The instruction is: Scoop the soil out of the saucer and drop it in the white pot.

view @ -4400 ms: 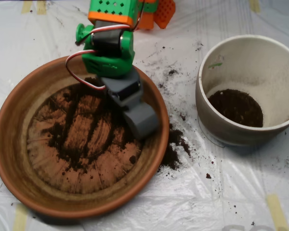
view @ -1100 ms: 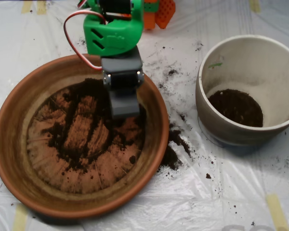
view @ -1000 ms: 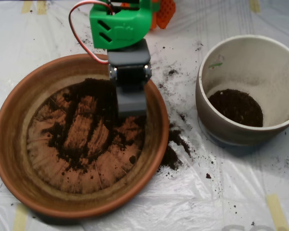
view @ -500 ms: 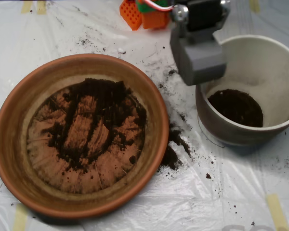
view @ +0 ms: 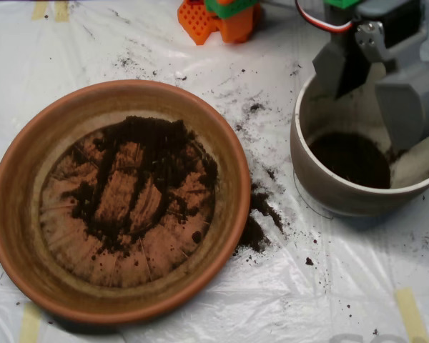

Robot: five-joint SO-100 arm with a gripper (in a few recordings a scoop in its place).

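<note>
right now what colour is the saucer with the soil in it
Terracotta orange; the saucer holds dark soil, best seen in the overhead view.

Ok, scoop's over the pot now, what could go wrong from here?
1. The scoop hangs over the far right side of the white pot, close to its rim, so a release might drop soil on the rim or outside it.
2. Spilled soil already lies on the plastic sheet between saucer and pot, so the return pass could scatter more.
</note>
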